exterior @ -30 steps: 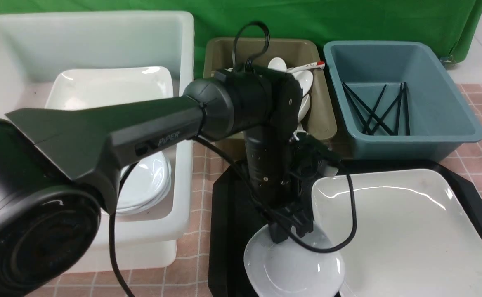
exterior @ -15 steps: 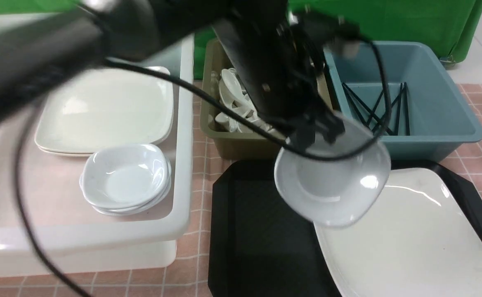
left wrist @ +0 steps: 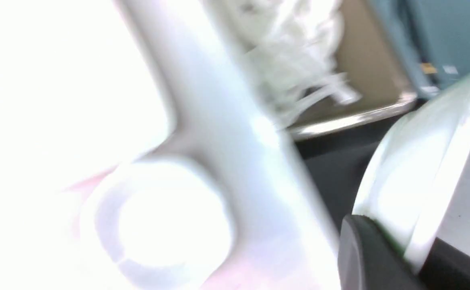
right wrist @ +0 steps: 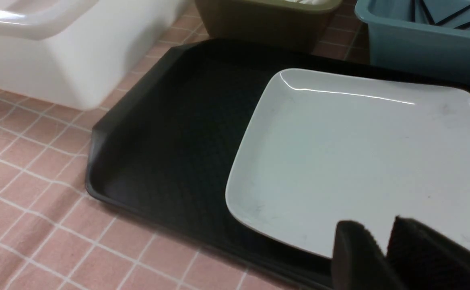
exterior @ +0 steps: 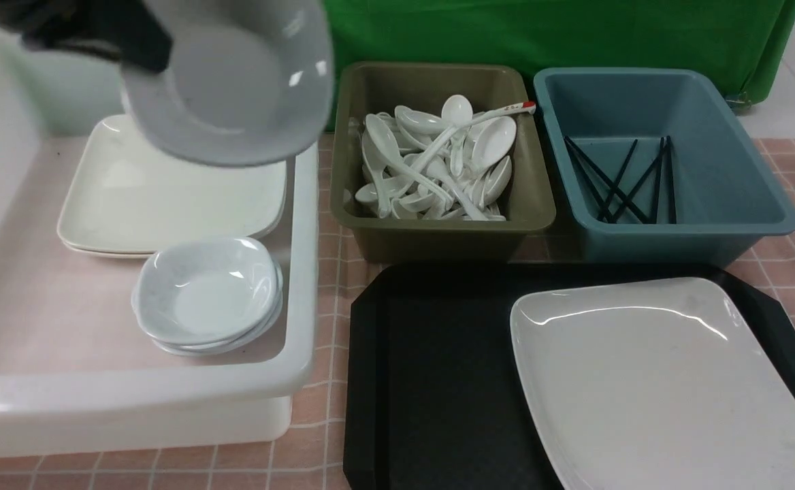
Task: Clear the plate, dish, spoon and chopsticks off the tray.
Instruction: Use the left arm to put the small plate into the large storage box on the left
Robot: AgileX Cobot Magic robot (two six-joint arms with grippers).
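The dish (exterior: 227,82) hung tilted in the air above the far part of the white tub (exterior: 302,286), its rim pinched by the closed left gripper (exterior: 140,47). Below it in the tub lay stacked plates (exterior: 166,197) and small dishes (exterior: 207,292). The plate (exterior: 656,381) lay on the right half of the tray (exterior: 431,381) on the checked surface (exterior: 333,258). The right gripper (right wrist: 384,241), fingers almost together and empty, hovered short of the tray.
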